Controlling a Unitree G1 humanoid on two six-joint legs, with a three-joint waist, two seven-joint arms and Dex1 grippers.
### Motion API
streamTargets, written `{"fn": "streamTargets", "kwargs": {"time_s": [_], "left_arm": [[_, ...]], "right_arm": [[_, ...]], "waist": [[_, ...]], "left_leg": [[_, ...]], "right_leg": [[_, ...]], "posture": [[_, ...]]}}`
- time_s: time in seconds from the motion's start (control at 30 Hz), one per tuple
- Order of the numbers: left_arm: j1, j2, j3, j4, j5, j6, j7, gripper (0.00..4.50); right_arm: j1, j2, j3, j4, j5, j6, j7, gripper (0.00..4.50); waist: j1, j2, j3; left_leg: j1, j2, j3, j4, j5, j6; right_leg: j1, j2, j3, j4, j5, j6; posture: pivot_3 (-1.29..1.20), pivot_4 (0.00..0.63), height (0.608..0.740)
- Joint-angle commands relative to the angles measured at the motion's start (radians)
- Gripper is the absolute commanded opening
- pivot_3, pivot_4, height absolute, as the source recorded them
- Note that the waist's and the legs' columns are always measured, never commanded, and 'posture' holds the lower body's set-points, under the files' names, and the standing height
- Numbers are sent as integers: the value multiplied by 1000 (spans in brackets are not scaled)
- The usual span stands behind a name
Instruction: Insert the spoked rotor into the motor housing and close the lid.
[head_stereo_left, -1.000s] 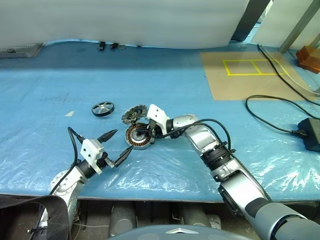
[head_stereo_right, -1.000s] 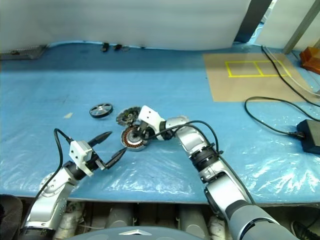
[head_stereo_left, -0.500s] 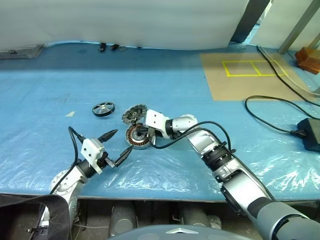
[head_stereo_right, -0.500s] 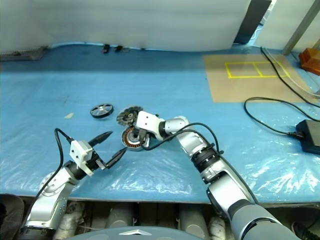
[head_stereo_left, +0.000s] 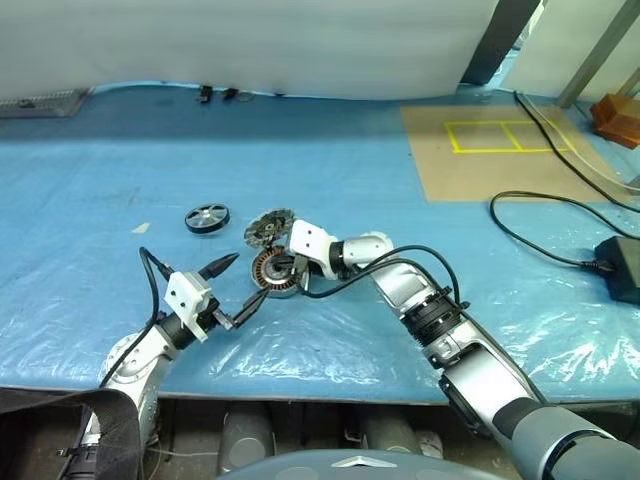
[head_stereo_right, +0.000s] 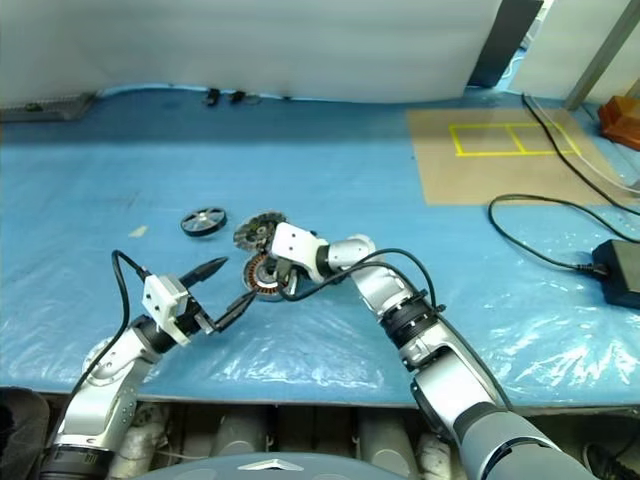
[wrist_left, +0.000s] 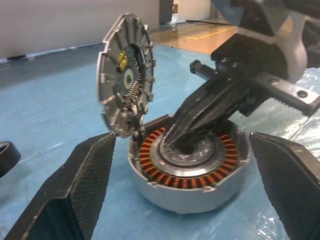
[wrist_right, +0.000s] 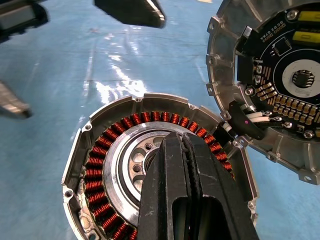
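The motor housing (head_stereo_left: 272, 273), a metal ring with copper windings, lies on the blue table cover. Its lid (head_stereo_left: 267, 227) stands tilted on edge just behind it, joined to it by short wires, with its circuit-board face toward the housing. The spoked rotor (head_stereo_left: 206, 216) lies flat to the left of both, apart from them. My right gripper (wrist_right: 178, 141) is shut, empty, and points its tips into the housing's silver centre hub (wrist_left: 192, 148). My left gripper (head_stereo_left: 250, 277) stands open just in front of the housing (wrist_left: 190, 172), one finger (wrist_left: 85, 185) on each side of it, not touching.
A black cable and power brick (head_stereo_left: 622, 266) lie at the right. A brown sheet with yellow tape (head_stereo_left: 490, 150) sits at the back right. The table's front edge runs beneath both arms. Small dark items (head_stereo_left: 215, 93) rest at the far edge.
My right wrist has rolled and tipped further down over the housing's hub. The left gripper, housing, lid and rotor have stayed where they were.
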Motion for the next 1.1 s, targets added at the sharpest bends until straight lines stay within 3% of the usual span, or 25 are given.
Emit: {"fn": "streamTargets", "kwargs": {"time_s": [0.03, 0.4, 0.63, 0.87, 1.1], "left_arm": [[-9, 6, 0, -15, -2, -3, -5, 4500], [-7, 7, -3, -14, -2, -2, -6, 4500], [-13, 6, -4, -7, -1, -5, -9, 4500], [-17, 5, -10, -5, 0, -5, -13, 4500], [-29, 7, -9, 1, 1, -3, -15, 4500]], "right_arm": [[11, -22, 13, 55, -45, 23, -15, 16], [-19, -1, -38, 84, -41, -58, -116, 16], [-34, 0, -51, 92, -14, -73, -96, 16], [-41, 50, -139, -7, 127, 147, -36, 16], [-142, -2, -47, -78, 68, 215, 90, 16]], "waist": [[0, 0, 0], [2, 0, 0], [1, 1, 0], [0, 1, 0], [-3, 1, 0]], "left_leg": [[0, 0, 0, 0, 0, 0], [4, 0, 0, 0, 0, 0], [-1, 0, 0, 0, 0, 0], [-2, 0, 0, 0, 0, 0], [-6, 0, 0, -1, 0, 0]], "right_leg": [[0, 0, 0, 0, 0, 0], [3, 0, 0, 0, 0, 0], [-1, 0, 0, -1, 0, 0], [-3, 0, 0, -1, 0, -1], [-8, 0, 0, -1, 1, -1]], "posture": [[0, 150, 740], [0, 150, 740], [0, 150, 740], [0, 150, 740], [0, 150, 740]]}}
